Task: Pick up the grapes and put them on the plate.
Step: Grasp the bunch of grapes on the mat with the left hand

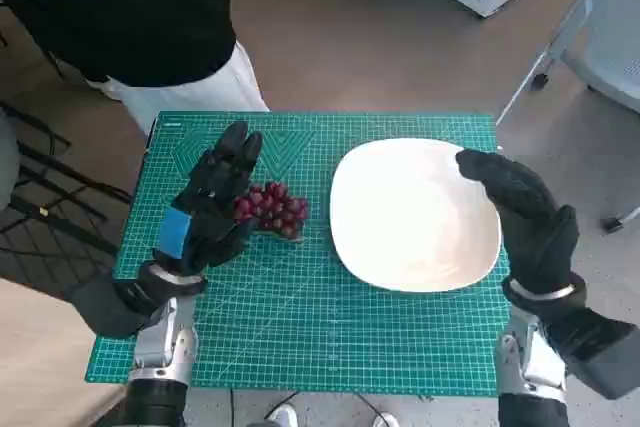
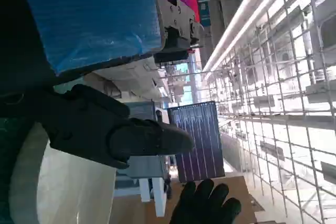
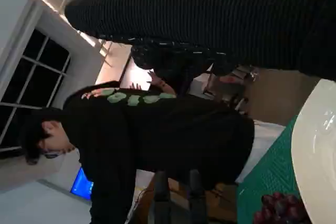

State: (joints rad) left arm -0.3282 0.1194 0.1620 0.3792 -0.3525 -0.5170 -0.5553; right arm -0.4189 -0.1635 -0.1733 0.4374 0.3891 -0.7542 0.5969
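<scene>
Behind your green mat stands a person in black. Your left hand, fingers spread and holding nothing, hovers above and beside the grapes. Your right hand, released, overhangs the plate.

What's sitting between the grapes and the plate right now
Nothing: the head view shows only a bare strip of green cutting mat between the grapes and the white plate. The left hand is at the grapes' other side.
</scene>
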